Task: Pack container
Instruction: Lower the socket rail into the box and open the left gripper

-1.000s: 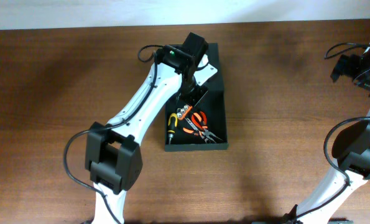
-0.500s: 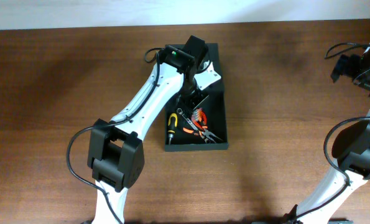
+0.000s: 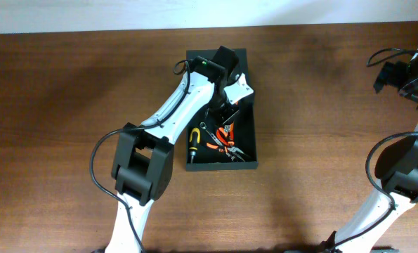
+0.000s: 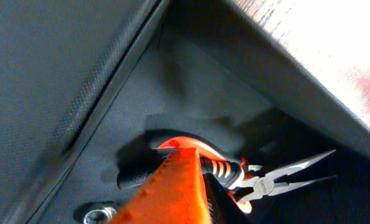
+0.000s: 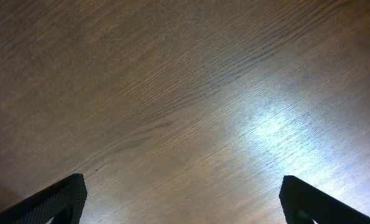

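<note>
The container sits mid-table. At its near end lie orange-handled pliers and a yellow-handled screwdriver. The left gripper hangs over its middle; I cannot tell its spread. Far right, the right gripper gapes wide above the table.

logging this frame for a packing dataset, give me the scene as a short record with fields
container: open, on table
inside: orange pliers, yellow-handled screwdriver, both at the near end
left gripper: down in container, close to pliers; spread can't be told
right gripper: open, holding nothing, over table at far right
</note>
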### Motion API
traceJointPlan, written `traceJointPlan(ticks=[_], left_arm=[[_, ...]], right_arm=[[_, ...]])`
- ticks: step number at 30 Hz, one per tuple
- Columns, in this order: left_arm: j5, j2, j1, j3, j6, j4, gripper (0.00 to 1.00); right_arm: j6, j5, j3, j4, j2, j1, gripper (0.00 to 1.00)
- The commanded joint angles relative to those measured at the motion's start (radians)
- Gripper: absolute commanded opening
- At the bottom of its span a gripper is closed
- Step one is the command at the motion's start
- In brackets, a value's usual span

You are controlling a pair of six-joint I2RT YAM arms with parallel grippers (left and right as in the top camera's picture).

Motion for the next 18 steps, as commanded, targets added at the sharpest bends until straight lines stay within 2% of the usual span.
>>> traceJointPlan(ticks=[1,3,5,10,13,14,18], left_arm=[[-0.003,0.021,0.002,0.004,0.011,-0.005,0.21],[-0.003,0.021,0.002,0.004,0.008,-0.006,0.2],[-0.003,0.021,0.002,0.004,0.003,-0.006,0.14],[-0.004,0.021,0.002,0.004,-0.004,-0.01,0.16],[-0.011,0.021,0.002,0.004,-0.003,-0.01,0.27],[-0.011,0.021,0.002,0.004,-0.004,-0.009,0.34],[-0.011,0.021,0.006,0.015,-0.004,-0.009,0.47]], right_arm=[[0.008,0.004,-0.001,0.003,-0.008,-0.004,0.99],[0.008,0.005,-0.001,0.003,-0.008,-0.004,0.99],[0.008,0.005,-0.001,0.003,-0.008,-0.004,0.99],[0.008,0.004,-0.001,0.003,-0.008,-0.004,0.99],[0.008,0.005,-0.001,0.003,-0.008,-0.004,0.99],[0.008,0.005,-0.001,0.003,-0.008,-0.004,0.99],[0.008,0.004,-0.001,0.003,-0.008,-0.004,0.99]])
